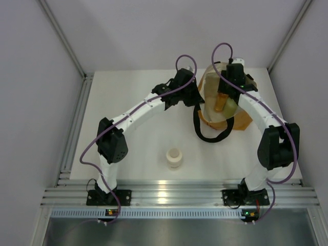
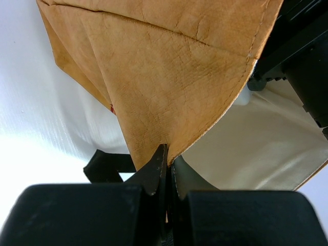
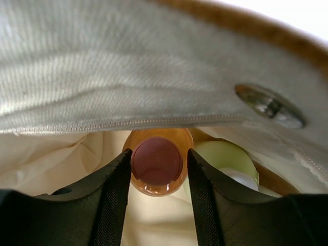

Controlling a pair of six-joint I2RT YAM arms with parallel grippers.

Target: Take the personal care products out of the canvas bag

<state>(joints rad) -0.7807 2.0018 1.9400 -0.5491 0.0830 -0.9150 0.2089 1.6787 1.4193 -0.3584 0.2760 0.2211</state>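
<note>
The right hand (image 3: 158, 156) grips the orange bottle (image 3: 154, 138) inside the bag (image 3: 128, 77), beside the green bottle (image 3: 225, 159). The left hand (image 2: 166, 171) pinches the bag's rim, likely to hold its mouth open. The jar (image 1: 175, 158) sits on the tabletop (image 1: 143, 154).

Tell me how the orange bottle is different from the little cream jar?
The orange bottle is in the bag, held by the right tool; the cream jar stands alone on the table, outside it. The bottle is orange with a pink cap; the jar is pale cream. Both are small.
</note>
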